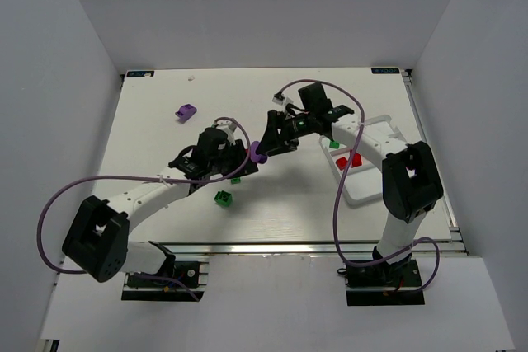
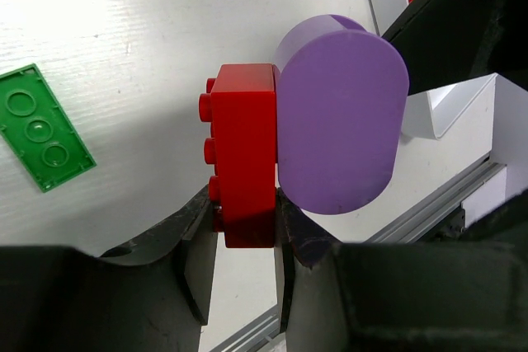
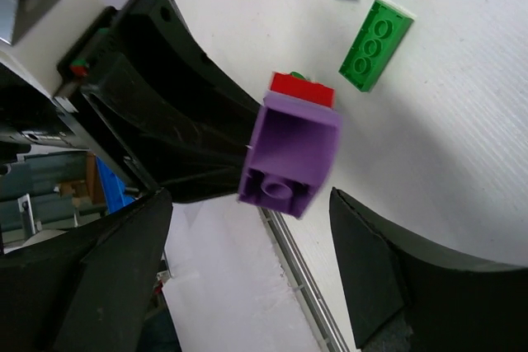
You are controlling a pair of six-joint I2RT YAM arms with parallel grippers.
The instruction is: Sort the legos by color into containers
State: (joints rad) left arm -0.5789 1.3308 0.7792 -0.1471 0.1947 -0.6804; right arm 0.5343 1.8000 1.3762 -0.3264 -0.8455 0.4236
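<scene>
**Left gripper** (image 2: 243,218): closed tight on a red brick (image 2: 243,162), one finger on each side of the brick's lower end. A purple brick (image 2: 342,113) is joined to the red one on the side away from its studs. In the top view the pair is carried over the middle of the table (image 1: 148,121), with the purple end pointing right.

**Right gripper** (image 3: 247,199): jaws spread wide. One finger (image 3: 91,269) stands on each side of the purple brick, with a clear gap both ways. It grips nothing.

**Loose bricks on the table**
- A second purple brick (image 1: 186,110) lies far left, well apart from both grippers.
- A green brick (image 1: 223,198) lies near the middle, on the near side of the left gripper.
- A smaller green piece (image 1: 235,180) lies just beyond it.
- A flat green plate (image 2: 41,129) shows in the left wrist view.

**White tray** (image 1: 363,191): it sits at the right of the table, partly covered by the right arm.
- Two red bricks (image 1: 349,160) lie inside it.
- A green brick (image 1: 333,144) sits at its left edge.
- Which compartment each one occupies cannot be determined.
</scene>
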